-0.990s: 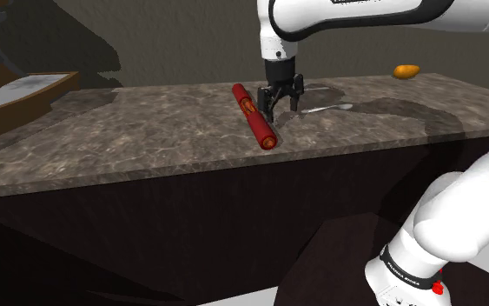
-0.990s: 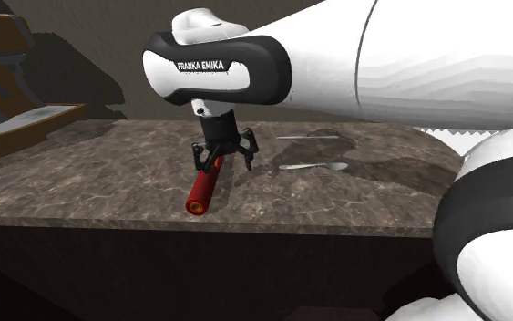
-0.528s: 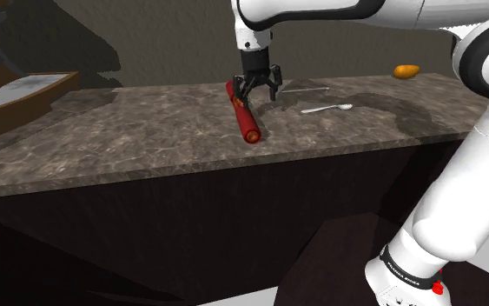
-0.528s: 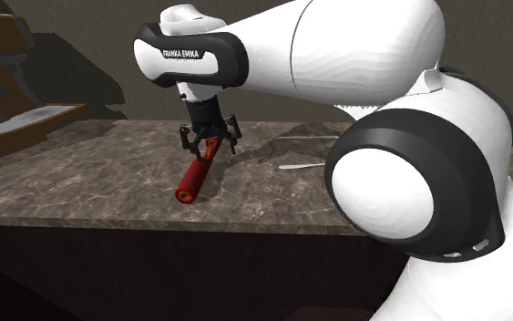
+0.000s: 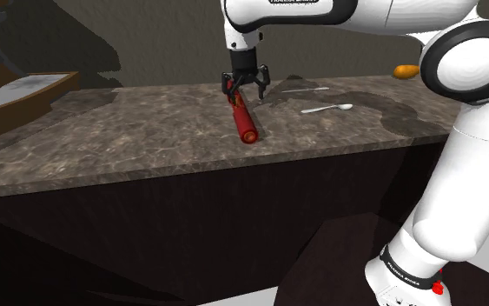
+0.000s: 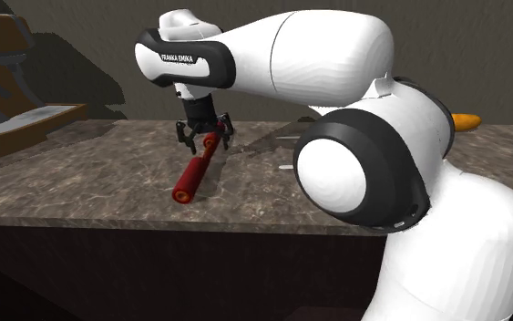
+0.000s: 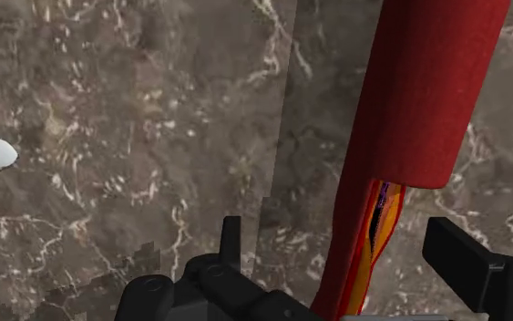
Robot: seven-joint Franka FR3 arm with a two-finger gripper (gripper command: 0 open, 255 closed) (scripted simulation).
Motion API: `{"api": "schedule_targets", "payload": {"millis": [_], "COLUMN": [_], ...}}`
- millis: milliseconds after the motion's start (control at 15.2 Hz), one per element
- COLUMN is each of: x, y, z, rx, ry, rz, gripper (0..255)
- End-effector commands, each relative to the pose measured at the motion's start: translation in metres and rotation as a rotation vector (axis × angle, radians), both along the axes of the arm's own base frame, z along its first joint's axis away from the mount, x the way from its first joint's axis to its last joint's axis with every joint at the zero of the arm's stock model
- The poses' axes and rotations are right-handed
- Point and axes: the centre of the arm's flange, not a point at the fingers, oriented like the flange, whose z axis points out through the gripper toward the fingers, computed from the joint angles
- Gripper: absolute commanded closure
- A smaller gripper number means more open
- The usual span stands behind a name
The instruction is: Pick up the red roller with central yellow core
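Observation:
A red roller [image 5: 245, 120] lies flat on the dark marble counter [image 5: 147, 139], its near end pointing toward the front edge. Its yellow core [image 7: 381, 230] shows where the red body narrows. My black gripper [image 5: 245, 86] hangs low over the roller's far end, open, with one finger on each side of it. In the second exterior view the gripper [image 6: 204, 142] straddles the far part of the roller [image 6: 193, 174]. In the wrist view the roller [image 7: 425, 91] runs between the fingers [image 7: 469, 261], nearer to one of them, and they do not clasp it.
A white spoon [image 5: 329, 109] and a thin utensil [image 5: 304, 89] lie on the counter to the shoulder view's right of the gripper. An orange object [image 5: 405, 71] sits at the far right. A wooden piece of furniture [image 5: 25, 91] stands beyond the counter's left end.
The gripper has moved to the shoulder view's left, from beside the roller to over its far end. The roller's near end has swung a little left.

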Motion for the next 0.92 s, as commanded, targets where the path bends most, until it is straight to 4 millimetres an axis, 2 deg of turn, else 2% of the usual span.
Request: {"api": "schedule_targets", "payload": {"millis": [0, 198, 264, 594, 792, 858], "x": [0.001, 0.001, 0.004, 0.008, 0.012, 0.001], "y": [-0.006, -0.006, -0.008, -0.015, -0.008, -0.006], "z": [-0.023, -0.032, -0.029, -0.03, -0.029, -0.032], "rx": [-0.011, -0.011, -0.011, -0.009, -0.009, -0.011], "ry": [0.025, 0.025, 0.026, 0.026, 0.025, 0.025], "rz": [-0.01, -0.01, -0.01, -0.012, -0.012, -0.01], "gripper": [0, 0, 255, 255, 255, 255]}}
